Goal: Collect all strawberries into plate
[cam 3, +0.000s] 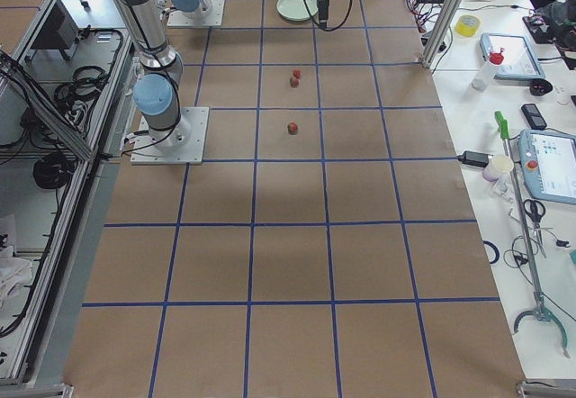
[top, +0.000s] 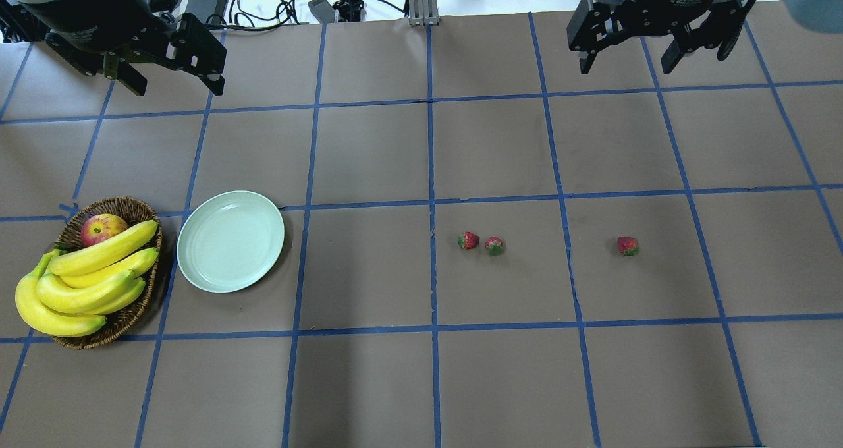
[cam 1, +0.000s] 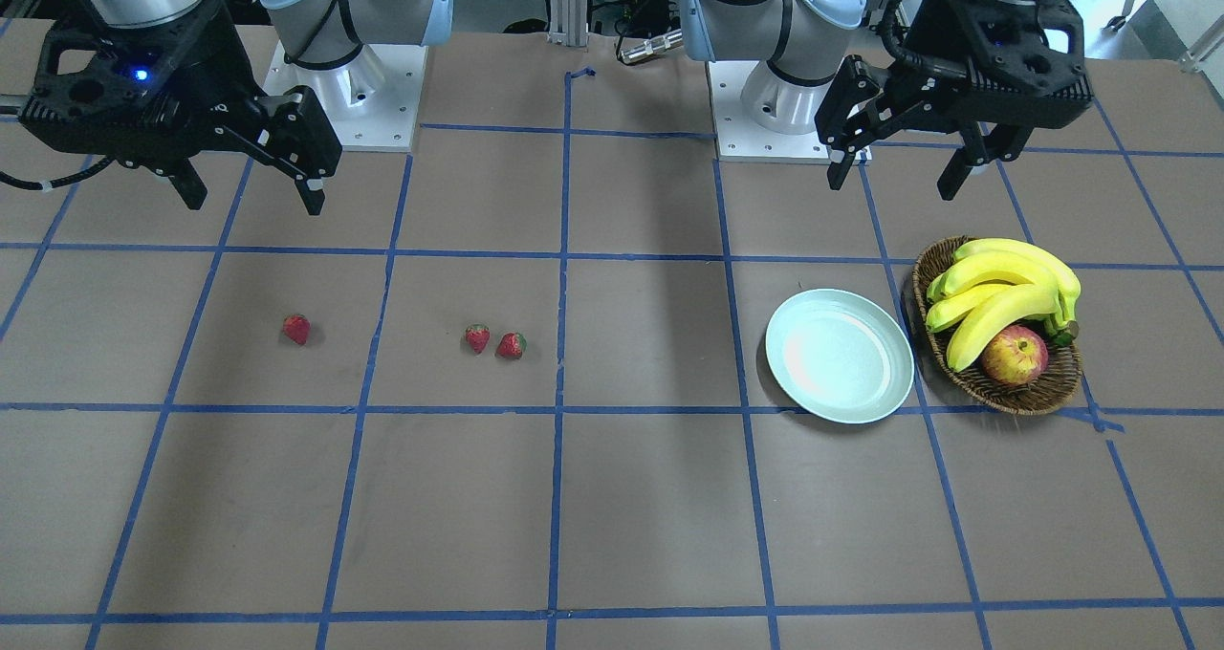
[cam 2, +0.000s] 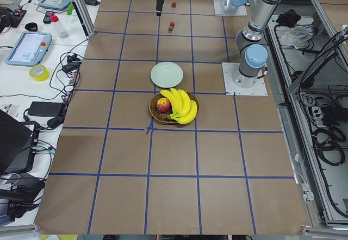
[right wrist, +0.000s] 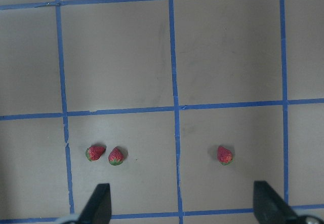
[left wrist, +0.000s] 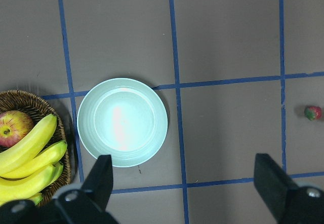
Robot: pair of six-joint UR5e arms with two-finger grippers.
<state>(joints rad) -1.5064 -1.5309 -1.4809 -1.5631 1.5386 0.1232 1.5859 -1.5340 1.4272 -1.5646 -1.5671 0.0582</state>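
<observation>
hovering high over the brown taped surface (top: 369, 270), both hands are spread and empty: left hand (top: 174, 85) near the round pale-mint glossy plate (top: 230, 241), right hand (top: 627, 66) near three small red cone-shaped strawberries (top: 468, 240) lying well apart from it, seemingly poised to ferry them across.

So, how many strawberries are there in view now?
3. Two strawberries lie side by side near the middle of the table; the third strawberry lies alone toward the robot's right. The plate is empty; none seems hidden.
</observation>
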